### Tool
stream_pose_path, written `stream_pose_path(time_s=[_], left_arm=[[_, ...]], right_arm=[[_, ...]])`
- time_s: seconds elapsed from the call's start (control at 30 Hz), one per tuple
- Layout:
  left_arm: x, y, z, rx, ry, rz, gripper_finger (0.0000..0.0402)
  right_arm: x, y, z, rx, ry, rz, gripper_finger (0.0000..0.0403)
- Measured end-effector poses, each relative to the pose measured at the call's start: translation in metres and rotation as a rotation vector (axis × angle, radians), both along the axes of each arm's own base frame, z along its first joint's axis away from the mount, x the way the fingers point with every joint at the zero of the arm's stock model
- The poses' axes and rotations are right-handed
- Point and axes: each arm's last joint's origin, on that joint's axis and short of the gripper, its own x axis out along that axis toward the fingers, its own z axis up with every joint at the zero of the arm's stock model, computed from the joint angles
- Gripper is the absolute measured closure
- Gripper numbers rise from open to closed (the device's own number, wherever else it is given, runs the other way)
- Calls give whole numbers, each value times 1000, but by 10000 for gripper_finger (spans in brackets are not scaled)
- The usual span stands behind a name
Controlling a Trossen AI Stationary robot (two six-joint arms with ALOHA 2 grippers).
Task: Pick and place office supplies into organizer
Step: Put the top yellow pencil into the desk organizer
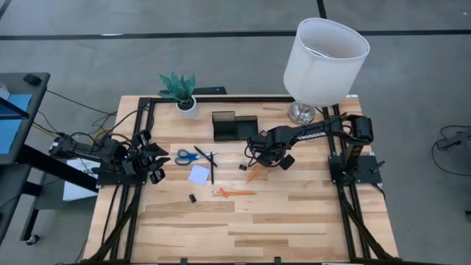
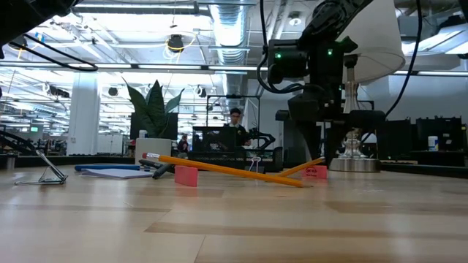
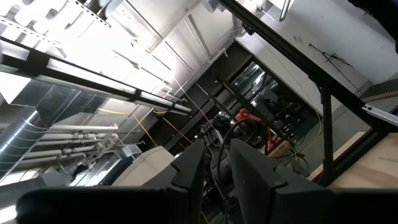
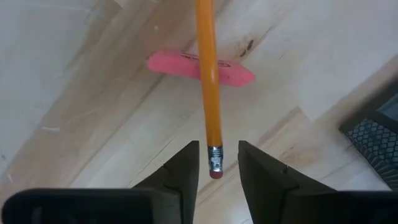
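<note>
— So, from above, what sort of surface is it?

— Pale wood planks, a table point(image 1: 294, 228) on grey floor. At its far edge stand a white pot with a green plant point(image 1: 181, 94), a lamp with a white shade point(image 1: 324, 59), and the black organizer point(image 1: 234, 126) between them. Blue-handled scissors point(image 1: 190, 156), a black pen point(image 1: 211, 168) and a lavender note pad point(image 1: 199, 174) lie left of centre; an orange pencil point(image 1: 237, 193) lies nearer the front, a tiny black clip point(image 1: 192, 198) close by.

— And the arms?

— The left gripper point(image 1: 156, 162) waits at the table's left edge. The right gripper point(image 1: 266, 156) hangs in front of the organizer over a second orange pencil point(image 1: 253, 174).

— Low down?

— A long pencil point(image 2: 219, 168) leans on a pink eraser point(image 2: 186, 176); another eraser point(image 2: 316, 172) sits under the right arm. Behind is a bright open workshop with a seated person. Lettering on the erasers is too small to read.

— Left wrist?

— Its fingers point(image 3: 249, 174) point up at ducts and ceiling, a narrow slit between them, nothing held.

— Right wrist?

— Fingers point(image 4: 186, 168) a little apart, the pencil's point(image 4: 210, 93) pink-tipped end between them, not clearly touching; it crosses a pink eraser point(image 4: 200, 66), print unreadable.
</note>
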Motion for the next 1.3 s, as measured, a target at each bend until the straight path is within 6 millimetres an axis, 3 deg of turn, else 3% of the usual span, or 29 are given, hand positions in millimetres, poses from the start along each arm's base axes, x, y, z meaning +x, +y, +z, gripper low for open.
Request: stream_pose_path(time_s=[0.63, 1.3], left_arm=[[0, 0, 0, 0, 0, 0, 331], [0, 0, 0, 0, 0, 0, 331]], right_arm=[[0, 0, 0, 0, -1, 1, 384], [0, -1, 0, -1, -6, -3, 390]])
